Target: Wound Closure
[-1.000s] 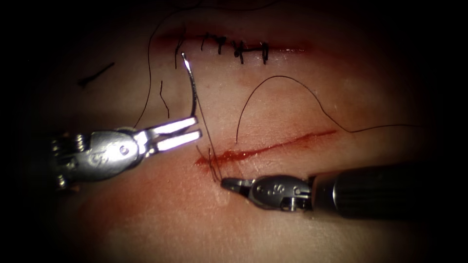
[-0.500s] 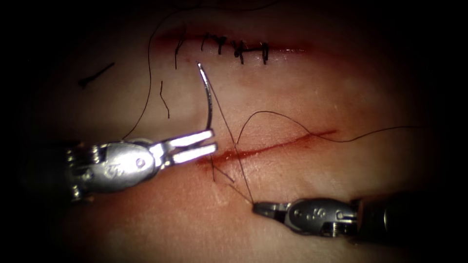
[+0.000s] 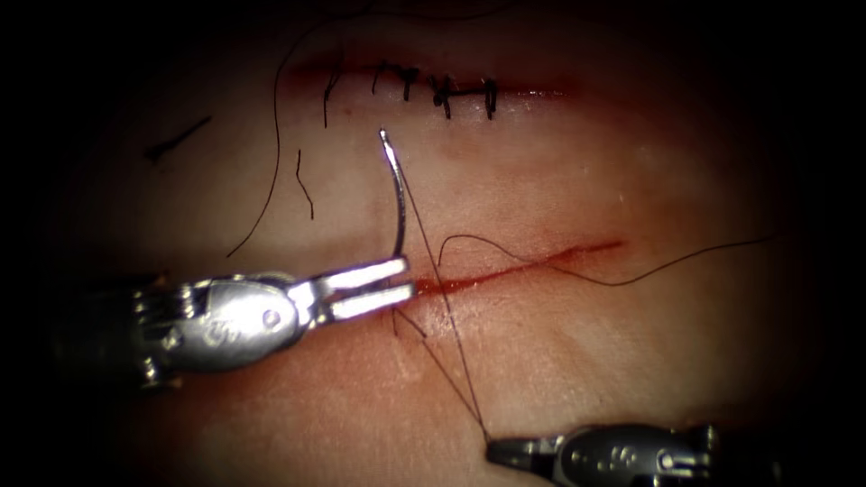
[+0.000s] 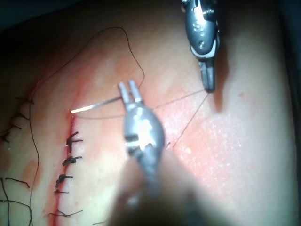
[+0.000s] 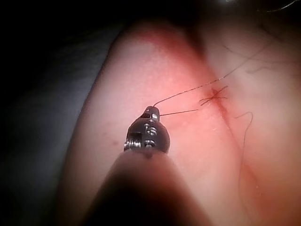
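Here the tissue (image 3: 559, 361) lies under both tools, its open cut (image 3: 514, 264) running as a red line across the middle, with an older sutured cut (image 3: 433, 88) beyond it near the far edge. Over the last second the right tool (image 3: 505, 448) has drawn away from the cut toward the near edge of the endoscope view, its jaws closed on the thread (image 3: 446, 347), and the two strands, one from the cut's left end and one from the needle, now run taut to its tip, which suggests that thread is being pulled through the stitch. Meanwhile the loose loop of thread on the far side of the cut has flattened from a tall arc to a low curve. The left tool (image 3: 397, 287) has shifted right to the cut's left end, clamping the needle (image 3: 395, 194) near its point; the needle stands free of the tissue, its tail up toward the sutured cut. The right tool has little room left at the near edge; bare tissue lies open on the right. A cut end of thread (image 3: 305, 185) lies at left.
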Robot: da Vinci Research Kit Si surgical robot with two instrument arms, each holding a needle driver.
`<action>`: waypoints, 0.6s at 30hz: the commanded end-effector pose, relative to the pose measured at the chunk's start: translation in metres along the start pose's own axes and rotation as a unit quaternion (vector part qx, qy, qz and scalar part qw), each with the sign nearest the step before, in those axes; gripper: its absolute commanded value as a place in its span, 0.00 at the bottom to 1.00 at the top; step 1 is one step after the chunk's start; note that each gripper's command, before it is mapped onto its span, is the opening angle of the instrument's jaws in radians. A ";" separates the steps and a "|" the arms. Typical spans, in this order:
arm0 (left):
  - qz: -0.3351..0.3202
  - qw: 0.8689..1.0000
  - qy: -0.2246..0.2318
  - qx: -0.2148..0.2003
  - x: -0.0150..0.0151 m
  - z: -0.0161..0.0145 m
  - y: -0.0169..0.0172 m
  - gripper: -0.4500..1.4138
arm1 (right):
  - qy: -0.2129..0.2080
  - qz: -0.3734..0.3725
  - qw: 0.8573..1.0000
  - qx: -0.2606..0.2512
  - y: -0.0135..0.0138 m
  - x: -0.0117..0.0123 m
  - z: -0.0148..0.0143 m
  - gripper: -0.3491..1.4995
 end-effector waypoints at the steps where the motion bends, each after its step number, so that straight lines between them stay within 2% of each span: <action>1: -0.001 1.000 0.000 -0.002 -0.0006 0.0007 0.0002 0.00 | 0.005 -0.001 1.000 0.011 -0.0020 0.0011 -0.0001 0.00; 5: -0.001 1.000 -0.001 -0.003 -0.0008 0.0007 0.0002 0.00 | 0.015 -0.002 0.999 0.034 -0.0036 0.0035 -0.0004 0.00; 6: -0.001 1.000 -0.002 -0.004 -0.0008 0.0006 0.0001 0.00 | 0.030 0.000 0.999 0.035 -0.0036 0.0039 -0.0002 0.00; 7: -0.001 1.000 -0.002 -0.005 -0.0009 0.0005 0.0001 0.00 | 0.047 0.002 0.998 0.032 -0.0035 0.0042 0.0000 0.20; 8: -0.001 1.000 -0.002 -0.006 -0.0009 0.0004 0.0001 0.00 | 0.071 0.006 0.997 0.021 -0.0031 0.0044 0.0001 0.52; 9: -0.001 1.000 -0.002 -0.007 -0.0010 0.0002 0.0000 0.00 | 0.084 0.008 0.996 0.015 -0.0026 0.0044 0.0002 0.69; 11: -0.001 1.000 -0.002 -0.009 -0.0011 -0.0004 -0.0004 0.00 | 0.110 0.003 0.994 0.004 -0.0006 0.0041 -0.0001 0.84; 14: -0.004 1.000 -0.011 -0.003 -0.0013 -0.0017 -0.0012 0.00 | 0.122 -0.009 0.992 0.000 0.0015 0.0028 -0.0011 0.84; 18: -0.010 1.000 -0.022 0.003 -0.0012 -0.0040 -0.0030 0.00 | 0.121 -0.030 0.991 -0.038 0.0042 0.0007 -0.0022 0.83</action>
